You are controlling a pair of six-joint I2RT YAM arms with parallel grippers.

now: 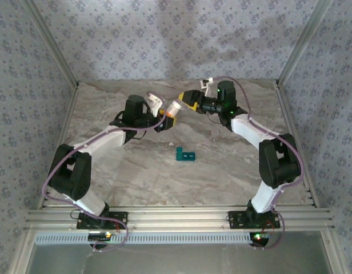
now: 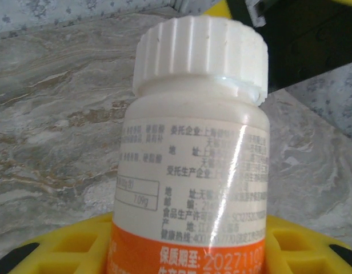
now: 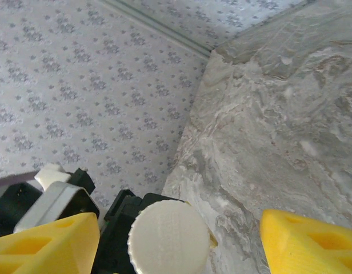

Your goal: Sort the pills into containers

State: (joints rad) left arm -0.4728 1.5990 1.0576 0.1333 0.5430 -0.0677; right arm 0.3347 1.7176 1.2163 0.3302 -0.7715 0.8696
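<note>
White bottle label: small Chinese print, partly legible: "委托企业:上海", "受托生产企业", "地址", boxed "109g". Orange band: "保质期至:2027110", remaining digits cut off.

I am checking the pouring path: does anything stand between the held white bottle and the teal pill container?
Nothing visible does. The teal plastic compartment strip lies on the marble table; between it and the white plastic bottle with an orange band there is bare tabletop.

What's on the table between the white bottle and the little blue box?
Nothing! From the top camera, the stretch of marble table between the bottle and the blue box is bare.
</note>
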